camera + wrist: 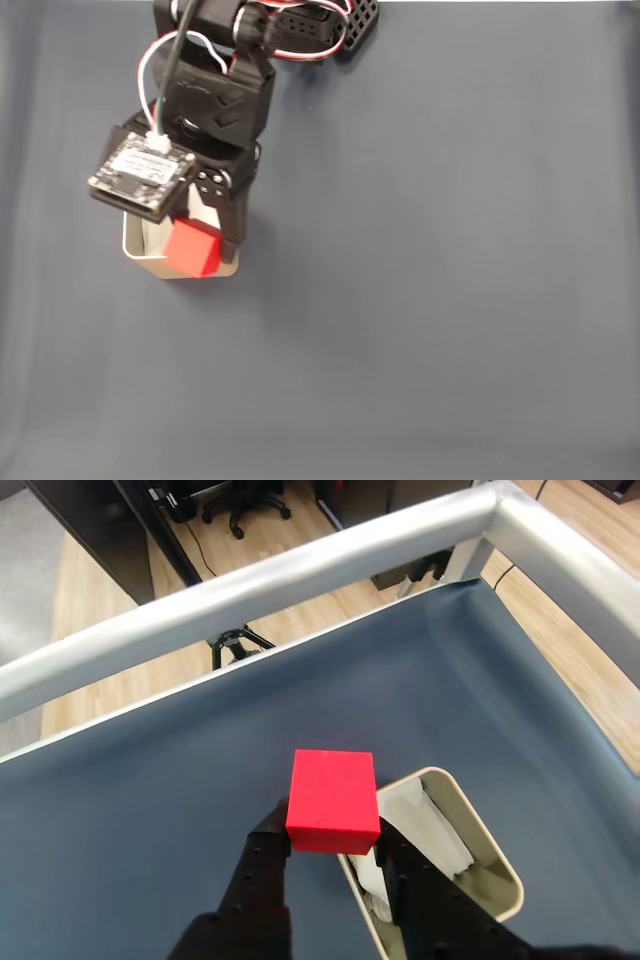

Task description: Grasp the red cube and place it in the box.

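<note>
Hand: I am seeing my black two-finger hand point(333, 845) pinching the small matte red cube point(333, 800).
Cube: it is hanging over the tan round-cornered box point(497, 852), at its edge.
Box: it is sitting on the blue-grey bench point(440, 270).

Dark blue table point(450, 300) bearing the box point(135, 250)

in the fixed view the arm point(215, 95) and the circuit board point(142, 173) on it cover most of the box point(133, 245); just its left wall and lower rim peek out. the red cube point(194, 248) hides more of that rim. the arm's upper part is cut off by the top edge. in the wrist view the gripper point(335, 850) fingers run off the bottom edge, and the right finger point(425, 895) covers the box's point(480, 825) near corner.
</note>
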`<state>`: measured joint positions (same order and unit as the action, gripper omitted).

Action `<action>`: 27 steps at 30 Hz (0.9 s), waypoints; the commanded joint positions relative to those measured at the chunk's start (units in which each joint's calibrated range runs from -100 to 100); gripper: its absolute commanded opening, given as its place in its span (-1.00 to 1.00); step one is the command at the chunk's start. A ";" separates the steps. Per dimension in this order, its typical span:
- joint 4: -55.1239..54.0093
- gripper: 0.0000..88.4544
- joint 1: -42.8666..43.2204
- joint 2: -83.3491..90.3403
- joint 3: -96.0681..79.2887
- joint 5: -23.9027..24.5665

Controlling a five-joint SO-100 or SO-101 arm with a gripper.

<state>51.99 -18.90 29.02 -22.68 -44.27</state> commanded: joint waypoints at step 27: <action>0.49 -1.00 -7.76 18.10 -14.06 -1.86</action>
<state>53.70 -26.72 43.29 -36.43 -46.32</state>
